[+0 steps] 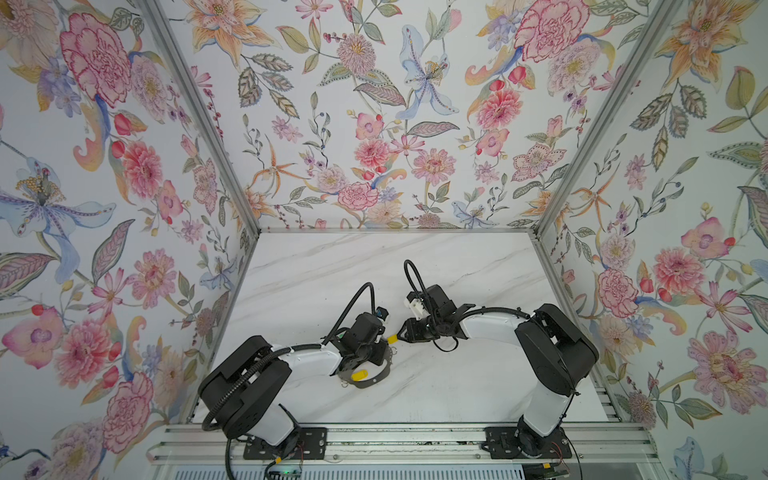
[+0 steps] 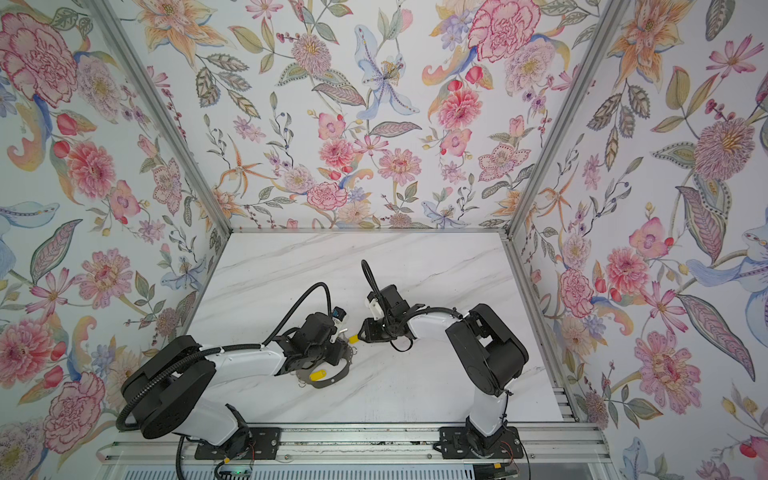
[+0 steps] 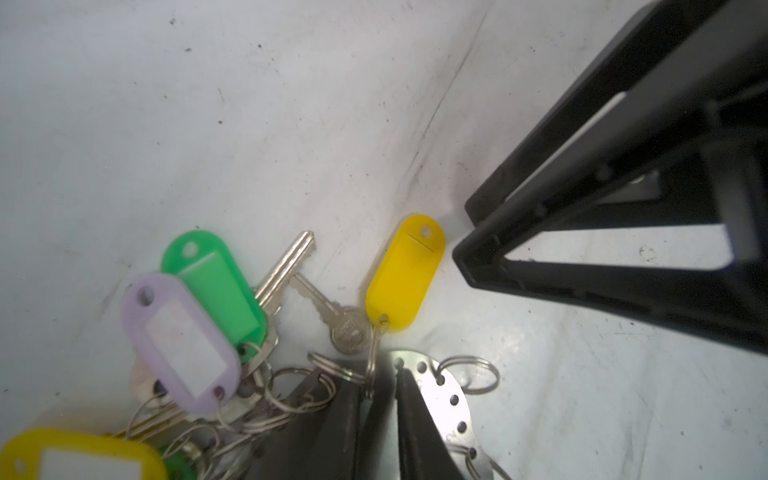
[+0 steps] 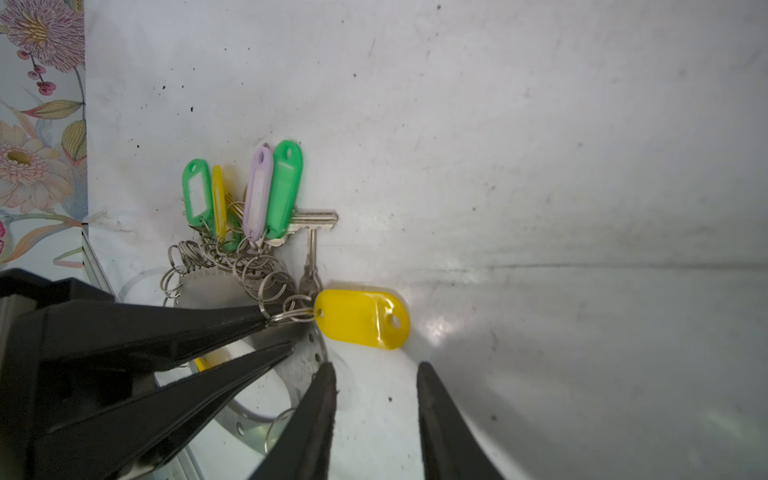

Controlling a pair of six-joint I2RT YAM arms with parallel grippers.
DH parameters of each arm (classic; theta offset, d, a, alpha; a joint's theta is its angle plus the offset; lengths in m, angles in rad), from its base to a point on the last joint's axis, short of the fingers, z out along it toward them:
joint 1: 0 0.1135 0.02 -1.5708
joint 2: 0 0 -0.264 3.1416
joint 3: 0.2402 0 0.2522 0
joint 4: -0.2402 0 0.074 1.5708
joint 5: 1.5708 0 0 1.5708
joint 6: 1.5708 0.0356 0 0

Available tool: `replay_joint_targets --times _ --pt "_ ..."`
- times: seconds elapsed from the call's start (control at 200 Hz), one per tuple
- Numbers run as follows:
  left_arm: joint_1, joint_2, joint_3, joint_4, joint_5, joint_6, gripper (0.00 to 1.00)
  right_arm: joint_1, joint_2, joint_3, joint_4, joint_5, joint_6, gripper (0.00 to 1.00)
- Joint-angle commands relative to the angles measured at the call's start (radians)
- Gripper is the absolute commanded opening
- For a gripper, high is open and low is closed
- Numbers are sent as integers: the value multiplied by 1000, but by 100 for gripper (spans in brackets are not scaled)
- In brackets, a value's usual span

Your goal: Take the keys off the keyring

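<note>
Surface (image 1: 415, 270) is boxed by floral walls (image 1: 374, 124) on three sides, w/ a rail (image 1: 395, 440) along the front. Its far half lies open up to the back wall. L arm (image 1: 307, 357) and R arm (image 1: 490, 328) have elbows close to the side walls and reach in to ctr, almost tip to tip.

Keyring (image 4: 305, 365) sits left of ctr in the near half, well in from every edge, rim lined w/ wire loops (image 4: 257, 266). In both top views the L wrist (image 1: 361, 332) covers most of it; only the near arc and a yellow inner tag (image 1: 359, 375) show.

L jaws reach across the keyring to its rim: nearly closed, thin gap, one loop running into it; can't tell if it's pinched. R jaws stand apart, nothing btwn them.

Keys (image 4: 316, 218) bunch at the rim, tags green, lilac, yellow; in L wrist view the nearest tags are blurred and cut off. One key (image 3: 349, 332) w/ a yellow outer tag (image 3: 403, 274) lies just beside the L tips; that tag ends just short of the R tips, not touching.
</note>
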Motion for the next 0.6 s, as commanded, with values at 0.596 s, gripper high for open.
replay_joint_targets --times 0.596 --pt "40 -100 -4 -94 20 106 0 7 -17 16 8 -40 -17 35"
